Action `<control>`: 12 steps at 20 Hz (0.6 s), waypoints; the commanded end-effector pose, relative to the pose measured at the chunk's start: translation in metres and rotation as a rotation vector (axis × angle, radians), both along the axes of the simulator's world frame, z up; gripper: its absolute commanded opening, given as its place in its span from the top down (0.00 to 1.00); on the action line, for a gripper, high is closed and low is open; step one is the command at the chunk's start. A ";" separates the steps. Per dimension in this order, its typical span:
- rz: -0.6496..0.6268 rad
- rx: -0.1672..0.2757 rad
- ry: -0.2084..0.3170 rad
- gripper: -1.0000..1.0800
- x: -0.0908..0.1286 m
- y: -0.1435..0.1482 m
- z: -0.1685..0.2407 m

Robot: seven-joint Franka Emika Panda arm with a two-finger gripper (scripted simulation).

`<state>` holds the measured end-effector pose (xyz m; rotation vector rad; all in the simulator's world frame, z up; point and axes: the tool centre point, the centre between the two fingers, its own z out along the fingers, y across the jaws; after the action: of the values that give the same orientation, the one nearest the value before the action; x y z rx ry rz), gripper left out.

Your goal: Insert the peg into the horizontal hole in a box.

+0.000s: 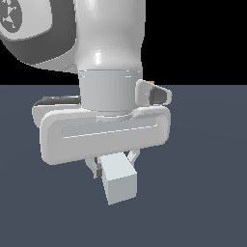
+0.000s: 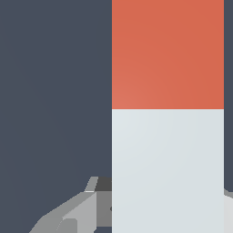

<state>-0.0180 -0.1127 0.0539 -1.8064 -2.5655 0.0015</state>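
My gripper (image 1: 113, 163) is shut on the peg (image 1: 118, 182), and the peg's light grey-white end sticks out below the hand toward the exterior camera. Up close in the wrist view, the peg (image 2: 167, 113) shows a red part (image 2: 167, 54) ahead of a white part (image 2: 167, 168), with grey fingers (image 2: 75, 214) beside the white part. The peg hangs above the dark floor. A tiny orange sliver (image 1: 151, 82) peeks out behind the hand; it may be the box, but the arm hides nearly all of it. The hole is hidden.
The large white arm (image 1: 108, 53) fills the upper middle of the exterior view and blocks what lies behind it. Dark grey-blue floor (image 1: 207, 169) spreads around the gripper on all sides.
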 end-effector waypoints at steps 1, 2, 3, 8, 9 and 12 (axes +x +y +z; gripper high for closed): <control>-0.068 0.000 -0.004 1.00 -0.008 0.006 0.008; -0.094 0.000 -0.004 1.00 -0.011 0.008 0.011; -0.119 0.000 -0.004 1.00 -0.015 0.011 0.013; -0.243 0.000 -0.004 1.00 -0.029 0.024 0.025; -0.266 0.000 -0.004 1.00 -0.032 0.027 0.027; -0.336 0.000 -0.004 1.00 -0.039 0.035 0.034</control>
<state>-0.0545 -0.0818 0.0828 -2.1691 -2.2677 0.0013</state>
